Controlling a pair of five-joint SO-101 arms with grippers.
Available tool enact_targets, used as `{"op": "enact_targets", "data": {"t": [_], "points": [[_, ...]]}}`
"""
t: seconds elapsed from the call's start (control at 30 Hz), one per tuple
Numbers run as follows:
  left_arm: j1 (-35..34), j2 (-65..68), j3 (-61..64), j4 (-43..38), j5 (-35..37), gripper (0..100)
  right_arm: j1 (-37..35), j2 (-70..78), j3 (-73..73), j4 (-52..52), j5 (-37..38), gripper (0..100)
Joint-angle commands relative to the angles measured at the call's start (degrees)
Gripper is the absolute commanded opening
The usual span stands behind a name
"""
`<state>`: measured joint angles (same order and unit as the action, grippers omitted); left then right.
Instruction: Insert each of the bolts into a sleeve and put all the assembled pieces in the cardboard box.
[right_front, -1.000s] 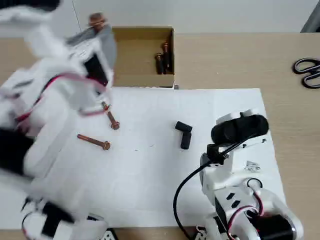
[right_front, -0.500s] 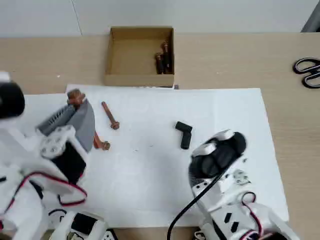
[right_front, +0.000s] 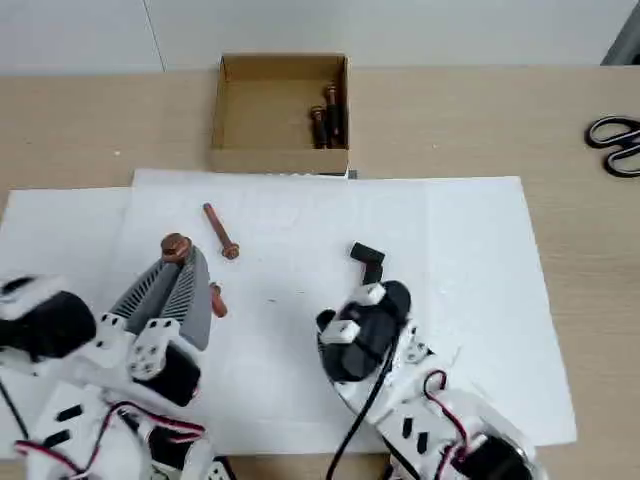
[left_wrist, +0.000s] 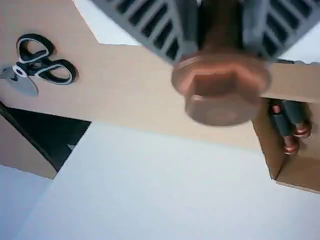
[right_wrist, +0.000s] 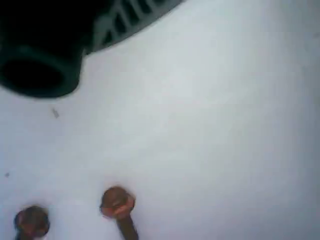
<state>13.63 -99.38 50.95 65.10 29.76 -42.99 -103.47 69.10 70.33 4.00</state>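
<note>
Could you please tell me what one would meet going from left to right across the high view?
The left gripper with its held bolt → loose bolt → black sleeve → scissors.

A pair of black-handled scissors (right_front: 612, 146) lay on the bare wooden worktop (right_front: 460, 115) far off to my right, well apart from the large white paper sheet (right_front: 470, 260) spread before me. A second white sheet (right_front: 60, 230) lay against its left edge.
</note>
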Motion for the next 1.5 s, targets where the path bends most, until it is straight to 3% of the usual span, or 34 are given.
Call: {"op": "enact_targets", "data": {"t": [0.0,0.17,0.4,1.07,1.27,1.47], "points": [[0.26,-4.92,5.85,-4.22,1.93,0,-0.48,-0.48,1.67,-4.88,2.99,0.3],[2.81,-4.4,7.25,-4.48,4.92,0,-0.75,-0.48,6.42,-10.95,3.69,0.3],[10.99,-4.22,7.96,-4.66,4.84,0,-9.1,-0.4,10.37,-18.33,3.52,0.3],[12.31,-4.22,19.21,-13.89,3.08,0,-9.71,-0.13,5.36,-19.82,3.78,0.3],[14.42,-4.22,19.56,-13.1,1.49,0,-9.54,-0.22,4.57,-19.82,3.78,0.3],[14.42,-4.22,15.52,-4.66,-3.69,0,-9.45,-0.31,4.57,-19.82,3.78,0.3]]}}
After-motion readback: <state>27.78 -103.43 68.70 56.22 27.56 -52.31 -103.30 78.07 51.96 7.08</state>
